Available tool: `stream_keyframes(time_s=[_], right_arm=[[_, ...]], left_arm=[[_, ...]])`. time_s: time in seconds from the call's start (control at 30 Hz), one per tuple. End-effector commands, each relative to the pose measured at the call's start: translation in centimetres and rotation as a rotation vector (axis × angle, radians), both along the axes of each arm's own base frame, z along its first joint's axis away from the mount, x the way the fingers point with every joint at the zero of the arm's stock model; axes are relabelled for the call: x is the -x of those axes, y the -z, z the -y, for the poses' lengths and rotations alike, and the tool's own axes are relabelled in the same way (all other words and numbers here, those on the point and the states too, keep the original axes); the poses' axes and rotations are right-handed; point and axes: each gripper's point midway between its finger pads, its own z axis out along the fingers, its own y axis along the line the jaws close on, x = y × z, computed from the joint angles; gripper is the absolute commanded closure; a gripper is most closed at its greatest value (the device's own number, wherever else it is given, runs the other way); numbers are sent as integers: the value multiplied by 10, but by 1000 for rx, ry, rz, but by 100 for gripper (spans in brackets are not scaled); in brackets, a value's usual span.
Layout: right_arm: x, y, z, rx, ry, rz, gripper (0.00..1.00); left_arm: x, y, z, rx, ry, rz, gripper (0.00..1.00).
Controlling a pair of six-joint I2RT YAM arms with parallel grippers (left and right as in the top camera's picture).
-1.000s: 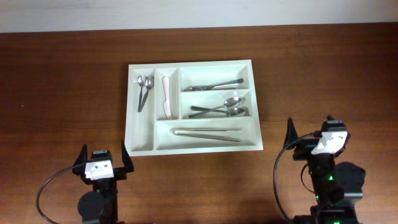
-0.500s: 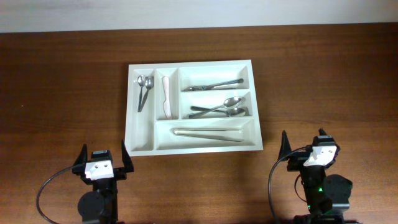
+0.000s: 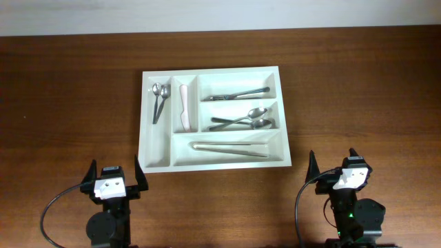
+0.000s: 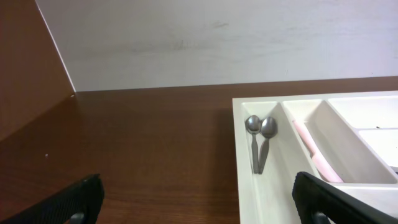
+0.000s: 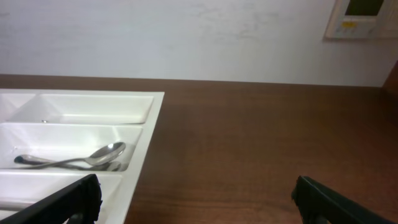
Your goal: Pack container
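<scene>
- Now the right gripper (image 3: 332, 162) has drawn back to the near edge of the bench (image 3: 69, 103), jaws released and empty.
- Left gripper (image 3: 115, 169) likewise spread, holding nothing.
- Cutlery tray (image 3: 157, 155) sits mid-bench, stocked (packing looks finished).

Brown wooden worktop against a pale wall.
The wood-grained worktop (image 3: 69, 103) fills the overhead view up to a white wall (image 3: 207, 14) along its far edge. In the right wrist view, a small white control panel (image 5: 362, 18) with a dark screen is mounted on that wall, upper right.
</scene>
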Motion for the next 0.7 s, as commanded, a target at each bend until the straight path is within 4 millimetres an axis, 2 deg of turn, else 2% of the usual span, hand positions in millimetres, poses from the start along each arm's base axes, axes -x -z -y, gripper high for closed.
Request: stream_keyframes(time_s=[0.0, 0.67], right_arm=[[0, 5, -3, -9, -14, 11, 1], [1, 0, -2, -7, -7, 31, 1]], left_arm=[[0, 0, 1, -9, 6, 1, 1], [0, 0, 1, -9, 7, 1, 1]])
